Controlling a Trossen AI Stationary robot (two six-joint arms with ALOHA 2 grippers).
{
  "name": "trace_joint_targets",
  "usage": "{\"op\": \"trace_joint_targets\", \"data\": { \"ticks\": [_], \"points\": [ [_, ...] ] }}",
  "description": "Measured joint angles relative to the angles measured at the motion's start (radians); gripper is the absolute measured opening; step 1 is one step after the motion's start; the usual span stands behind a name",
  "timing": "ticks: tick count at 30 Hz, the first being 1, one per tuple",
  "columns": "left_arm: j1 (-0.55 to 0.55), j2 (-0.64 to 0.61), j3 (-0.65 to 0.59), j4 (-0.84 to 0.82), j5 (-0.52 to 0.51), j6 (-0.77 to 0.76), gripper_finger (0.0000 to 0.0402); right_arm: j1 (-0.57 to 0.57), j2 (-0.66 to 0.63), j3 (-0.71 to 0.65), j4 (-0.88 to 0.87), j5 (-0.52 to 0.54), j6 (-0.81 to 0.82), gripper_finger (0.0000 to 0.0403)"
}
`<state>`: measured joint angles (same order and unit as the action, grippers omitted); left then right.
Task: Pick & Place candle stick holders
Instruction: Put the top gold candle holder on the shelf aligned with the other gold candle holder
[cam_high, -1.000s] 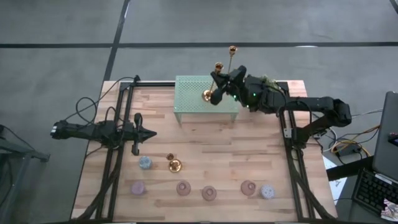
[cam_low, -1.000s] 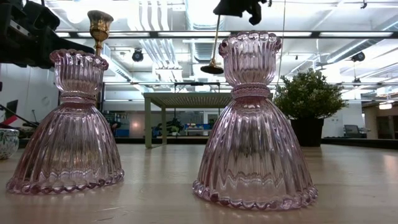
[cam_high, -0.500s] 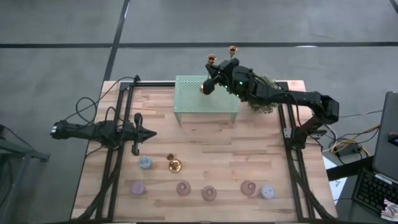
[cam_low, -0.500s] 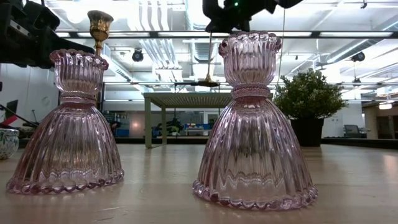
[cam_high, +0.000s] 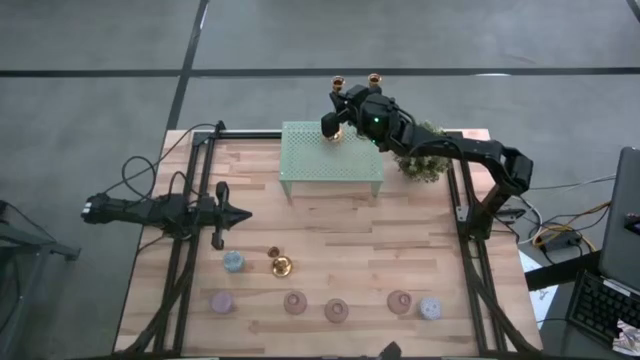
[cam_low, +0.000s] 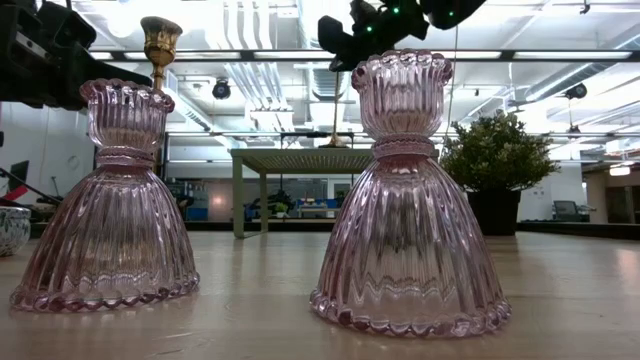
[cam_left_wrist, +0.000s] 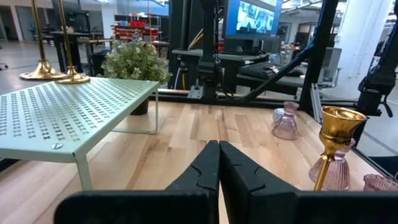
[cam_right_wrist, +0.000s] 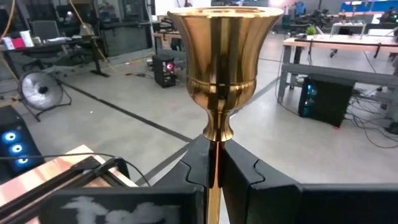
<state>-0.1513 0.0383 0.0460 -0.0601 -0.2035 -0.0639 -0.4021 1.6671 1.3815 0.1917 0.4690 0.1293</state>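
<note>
Overhead, the pale slatted wooden table (cam_high: 400, 240) carries a perforated green metal riser (cam_high: 331, 157), where the right gripper (cam_high: 340, 113) clamps a slim gold candlestick (cam_right_wrist: 217, 93). The left gripper (cam_high: 240, 213), fingers together, rests near another gold candlestick (cam_high: 281, 265). Grey concrete floor (cam_high: 100, 100) surrounds the table.

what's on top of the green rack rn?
One gold candlestick stands at the green rack's far edge; the right gripper is shut on another just above the rack. The arm hides the standing one's base from above.
</note>
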Motion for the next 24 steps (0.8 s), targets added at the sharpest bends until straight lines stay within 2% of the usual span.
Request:
{"op": "trace_joint_targets", "data": {
  "ticks": [21, 24],
  "points": [
    [0.000, 0.000, 0.000, 0.000, 0.000, 0.000, 0.0010, -0.002, 0.024, -0.015, 0.035, 0.002, 0.012, 0.0018],
    [0.000, 0.000, 0.000, 0.000, 0.000, 0.000, 0.0010, 0.006, 0.036, -0.014, 0.056, 0.036, 0.048, 0.0018]
  ]
}}
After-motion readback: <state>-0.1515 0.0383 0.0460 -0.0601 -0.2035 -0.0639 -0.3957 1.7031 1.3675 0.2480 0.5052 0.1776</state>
